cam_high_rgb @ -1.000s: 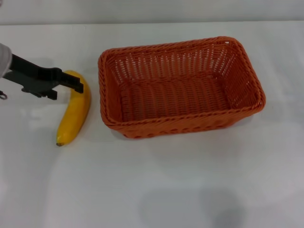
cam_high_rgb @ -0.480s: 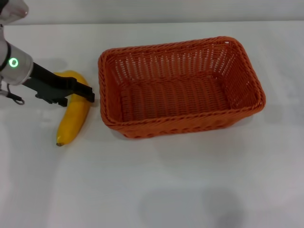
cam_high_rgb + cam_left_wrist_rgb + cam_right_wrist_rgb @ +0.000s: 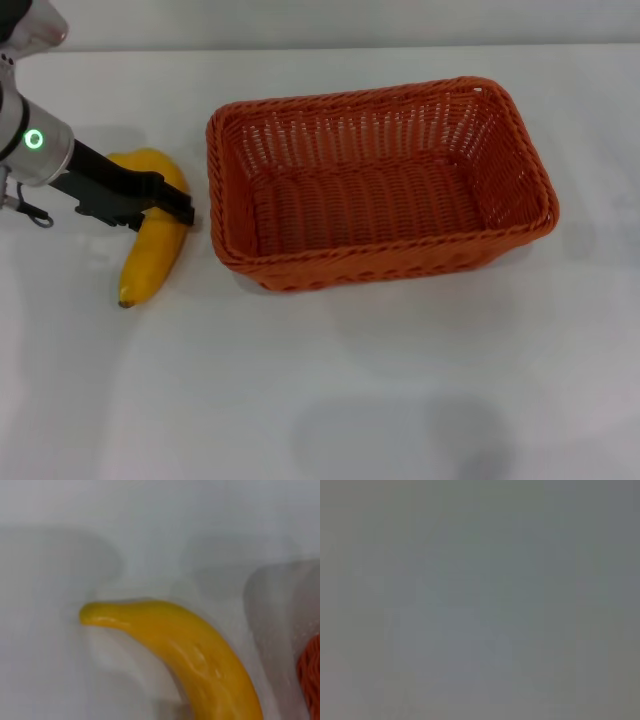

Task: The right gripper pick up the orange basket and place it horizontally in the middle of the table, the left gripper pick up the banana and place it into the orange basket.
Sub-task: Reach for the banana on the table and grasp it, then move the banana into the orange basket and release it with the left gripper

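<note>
The left end effector (image 3: pixel 170 208) is over the curved yellow banana (image 3: pixel 153 250), beside the big woven orange basket (image 3: pixel 380 180). It is closing, but I cannot tell if it pinches. Next: lift it in.

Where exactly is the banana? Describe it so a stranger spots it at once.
Find the big orange basket on the white table. Just off its left end lies the banana, with the left gripper over its upper part. It is the only yellow, curved thing there.

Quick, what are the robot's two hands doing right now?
Left gripper: over the banana on the table, beside the orange basket; still open, starting to close.
Right gripper: not in view.
</note>
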Tool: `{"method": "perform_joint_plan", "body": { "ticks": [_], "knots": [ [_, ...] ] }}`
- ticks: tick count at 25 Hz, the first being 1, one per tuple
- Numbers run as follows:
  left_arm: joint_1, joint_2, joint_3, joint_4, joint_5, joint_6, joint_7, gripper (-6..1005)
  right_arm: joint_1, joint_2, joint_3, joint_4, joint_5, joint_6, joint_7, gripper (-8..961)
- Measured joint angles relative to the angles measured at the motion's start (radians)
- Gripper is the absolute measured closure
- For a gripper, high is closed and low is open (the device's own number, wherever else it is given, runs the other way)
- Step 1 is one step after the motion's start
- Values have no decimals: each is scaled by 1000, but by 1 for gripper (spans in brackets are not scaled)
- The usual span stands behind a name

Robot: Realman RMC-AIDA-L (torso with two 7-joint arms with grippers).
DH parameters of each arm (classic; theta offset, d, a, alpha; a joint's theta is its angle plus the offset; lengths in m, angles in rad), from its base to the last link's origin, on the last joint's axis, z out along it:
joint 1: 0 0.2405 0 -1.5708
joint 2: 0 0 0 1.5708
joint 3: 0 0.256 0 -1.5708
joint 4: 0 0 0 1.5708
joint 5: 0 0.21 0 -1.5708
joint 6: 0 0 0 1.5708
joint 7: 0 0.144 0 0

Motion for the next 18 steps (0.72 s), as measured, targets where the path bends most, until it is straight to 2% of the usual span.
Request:
{"method": "perform_joint_plan", "body": {
  "ticks": [2,10,13,16,18],
  "knots": [
    [1,1,0,0,11,0,-1,290,0,0,0,0,4,0,0,243],
    [10,13,0,-17,-1,-7,15,449,0,1,0,4,25,0,2,243],
    [27,20,0,-75,-73,2,48,508,0,0,2,4,27,-1,2,243],
    [52,28,0,-144,-183,28,96,508,-2,-1,17,6,28,-1,2,243],
    [78,48,0,-196,-312,63,164,508,-2,0,24,7,28,-1,2,243]
  ]
}}
